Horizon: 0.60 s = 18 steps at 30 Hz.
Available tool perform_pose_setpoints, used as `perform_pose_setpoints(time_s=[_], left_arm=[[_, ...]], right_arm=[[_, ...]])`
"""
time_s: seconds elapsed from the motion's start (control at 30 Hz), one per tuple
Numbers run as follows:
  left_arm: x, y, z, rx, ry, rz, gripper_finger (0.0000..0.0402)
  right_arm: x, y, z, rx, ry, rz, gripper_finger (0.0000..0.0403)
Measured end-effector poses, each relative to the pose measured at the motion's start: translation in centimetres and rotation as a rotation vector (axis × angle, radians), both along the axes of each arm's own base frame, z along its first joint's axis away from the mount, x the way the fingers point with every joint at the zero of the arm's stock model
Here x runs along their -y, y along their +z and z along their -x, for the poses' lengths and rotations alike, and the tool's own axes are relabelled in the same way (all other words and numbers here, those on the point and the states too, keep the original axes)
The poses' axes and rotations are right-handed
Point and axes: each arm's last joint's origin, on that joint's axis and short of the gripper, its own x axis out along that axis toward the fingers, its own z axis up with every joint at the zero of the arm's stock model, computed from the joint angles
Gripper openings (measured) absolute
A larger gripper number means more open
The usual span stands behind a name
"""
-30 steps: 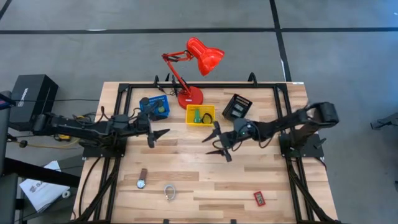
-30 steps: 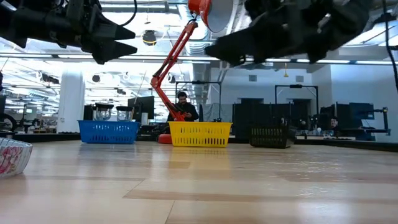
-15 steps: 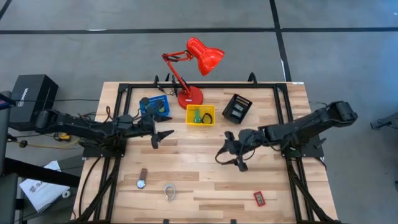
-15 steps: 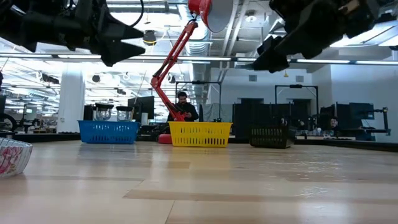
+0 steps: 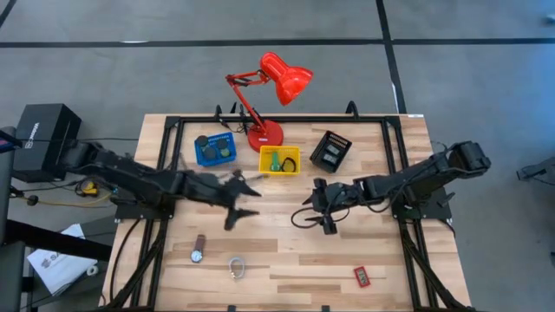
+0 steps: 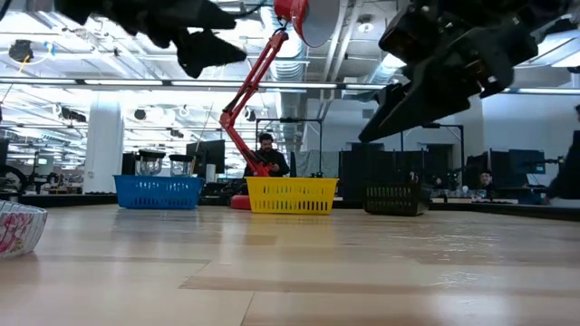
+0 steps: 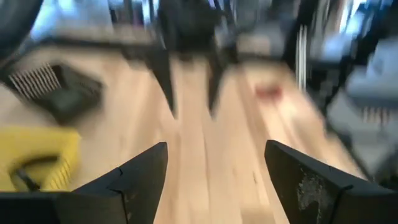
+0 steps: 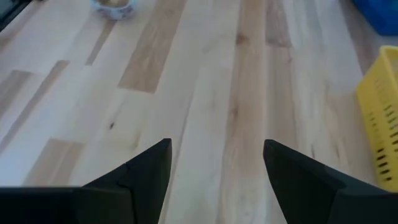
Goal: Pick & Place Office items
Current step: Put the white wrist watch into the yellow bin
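My left gripper [image 5: 243, 206] hangs open and empty above the table's middle, blurred by motion; it is also open in its wrist view [image 7: 214, 165]. My right gripper [image 5: 310, 208] faces it from the right, open and empty [image 8: 217, 162], fingers tipped down in the low view [image 6: 399, 104]. Lying flat near the near edge are a wristwatch [image 5: 199, 249], a clear ring [image 5: 237, 266] and a small red rectangle [image 5: 362, 276]. A green piece [image 5: 275, 160] lies in the yellow tray, and black cylinders [image 5: 208, 144] sit in the blue tray.
The blue tray [image 5: 227, 157], yellow tray [image 5: 291, 153] and black tray [image 5: 330, 151] stand in a row at the far side. The red desk lamp [image 5: 264, 134] has its base just behind them. Bare wood lies under and between both grippers.
My left gripper has swept quickly toward the table's right and a little toward the near edge, staying open. My right gripper has drawn back toward the right and slightly nearer, tipping its fingers downward. No item has moved.
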Motion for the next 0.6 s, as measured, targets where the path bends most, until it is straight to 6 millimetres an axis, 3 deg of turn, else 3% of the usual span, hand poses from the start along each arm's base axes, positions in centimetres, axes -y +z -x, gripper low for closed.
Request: perform_pose_setpoints(time_s=[0.13, 0.27, 0.4, 0.6], left_arm=[[2.6, -0.1, -2.1, -0.305, -0.038, -0.034, 0.0262], [5.3, -2.2, -3.1, -0.537, -0.121, -0.034, 0.0261], [7.9, -4.9, -2.9, -0.684, -0.210, 0.017, 0.0258], [10.9, -7.3, -1.9, -0.791, -0.248, 0.045, 0.0257]], right_arm=[[0.2, -0.4, -0.1, -0.019, -0.023, -0.013, 0.0245], [0.3, -0.6, -0.2, -0.025, -0.028, -0.017, 0.0245], [0.3, -1.0, -0.3, -0.039, -0.029, -0.015, 0.0245], [0.2, -1.5, -0.6, -0.046, -0.035, -0.021, 0.0245]])
